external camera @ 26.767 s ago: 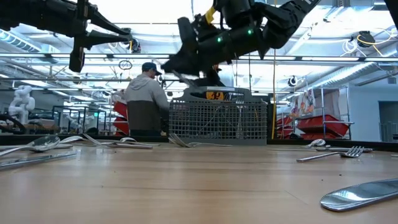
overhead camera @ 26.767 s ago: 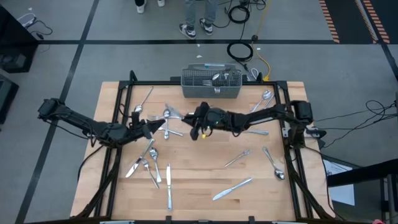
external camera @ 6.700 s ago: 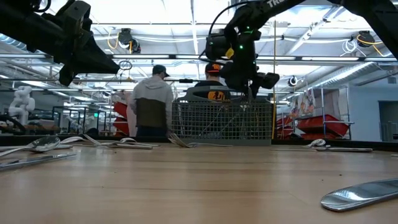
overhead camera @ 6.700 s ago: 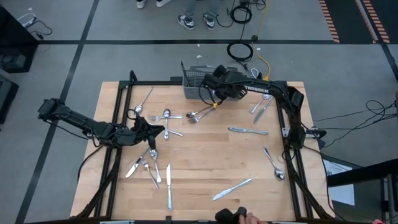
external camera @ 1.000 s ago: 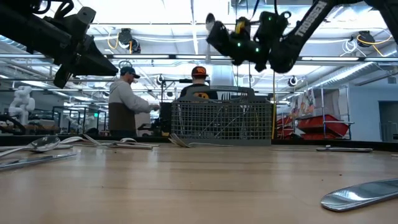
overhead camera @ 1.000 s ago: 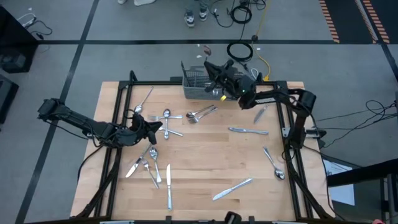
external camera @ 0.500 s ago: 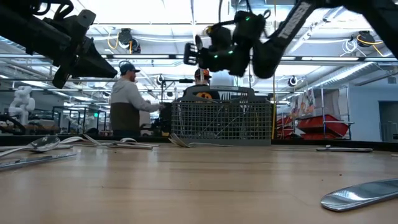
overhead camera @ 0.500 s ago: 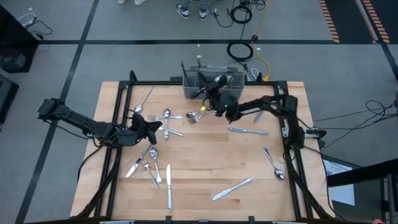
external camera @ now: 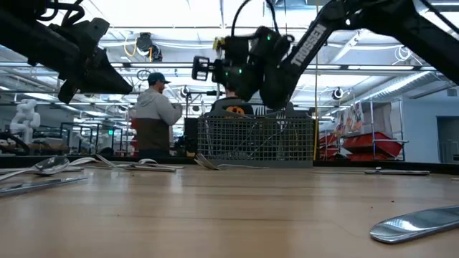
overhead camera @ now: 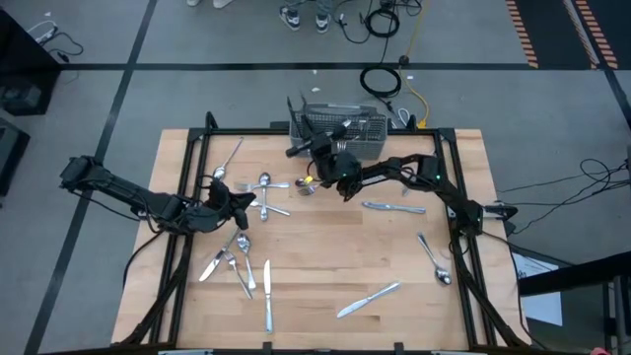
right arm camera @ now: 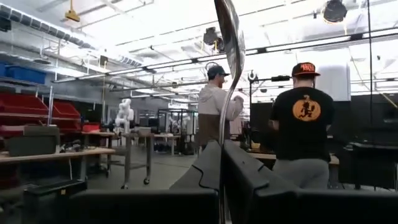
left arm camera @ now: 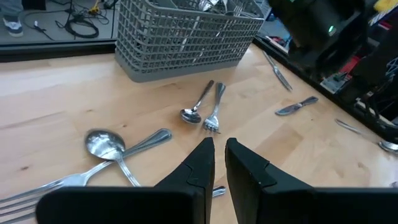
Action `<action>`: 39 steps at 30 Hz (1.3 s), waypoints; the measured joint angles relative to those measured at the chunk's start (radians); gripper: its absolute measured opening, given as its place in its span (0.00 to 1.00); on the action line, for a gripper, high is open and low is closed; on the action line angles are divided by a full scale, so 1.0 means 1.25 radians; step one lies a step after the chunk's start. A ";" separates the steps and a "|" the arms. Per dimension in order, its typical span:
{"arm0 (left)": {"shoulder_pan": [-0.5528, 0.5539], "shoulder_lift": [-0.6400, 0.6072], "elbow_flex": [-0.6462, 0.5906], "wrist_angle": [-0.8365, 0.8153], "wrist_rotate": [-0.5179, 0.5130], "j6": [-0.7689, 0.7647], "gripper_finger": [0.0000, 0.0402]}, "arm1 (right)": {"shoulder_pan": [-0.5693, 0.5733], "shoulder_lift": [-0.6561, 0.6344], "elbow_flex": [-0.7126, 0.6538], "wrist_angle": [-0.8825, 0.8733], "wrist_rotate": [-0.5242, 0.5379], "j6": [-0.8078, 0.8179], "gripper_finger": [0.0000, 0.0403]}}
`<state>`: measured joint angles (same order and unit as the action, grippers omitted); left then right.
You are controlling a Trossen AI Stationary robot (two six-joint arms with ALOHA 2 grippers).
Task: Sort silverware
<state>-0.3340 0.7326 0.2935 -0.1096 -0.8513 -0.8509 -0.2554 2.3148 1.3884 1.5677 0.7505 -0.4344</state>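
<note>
The silverware lies scattered on the wooden table: a spoon and fork pair (overhead camera: 308, 183) (left arm camera: 205, 107) in front of the grey mesh basket (overhead camera: 340, 128) (external camera: 254, 140), knives (overhead camera: 394, 207) (overhead camera: 370, 299), and a cluster at the left (overhead camera: 237, 258). My right gripper (overhead camera: 296, 150) (external camera: 202, 69) hangs above the table by the basket's near left corner, shut on one slim silver piece (right arm camera: 229, 56). Whether that piece is a spoon or a knife I cannot tell. My left gripper (overhead camera: 256, 203) (left arm camera: 219, 149) waits over the left cluster, its fingers a narrow gap apart with nothing between them. My right gripper pinches the silver piece by its slim shaft (right arm camera: 222, 134) between its two fingers. The fingers slant upward and lie along the piece. It sticks out past the fingertips, broad end (right arm camera: 227, 25) highest, clear of table and basket.
More silverware stands inside the basket (left arm camera: 186, 31). Black frame rails (overhead camera: 192, 177) run along the table's left and right edges. Two people (external camera: 161, 115) (right arm camera: 301, 124) stand in the room beyond the far edge. Bare wood shows at the table's middle (overhead camera: 325, 247).
My right gripper has swung from over the table's middle toward the basket at the far side, rising higher and rolling about its own line. It stays shut on the silver piece.
</note>
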 joint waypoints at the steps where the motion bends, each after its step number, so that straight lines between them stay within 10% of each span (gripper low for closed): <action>1: 0.000 0.000 0.000 -0.002 0.000 0.000 0.12 | 0.000 0.007 0.000 -0.001 0.008 0.007 0.00; 39: 0.000 0.000 0.000 -0.005 0.004 0.065 0.12 | -0.017 0.017 -0.078 0.001 0.030 0.094 0.00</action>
<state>-0.3340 0.7326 0.2935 -0.1152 -0.8467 -0.7696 -0.2770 2.3364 1.2911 1.5684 0.7874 -0.3170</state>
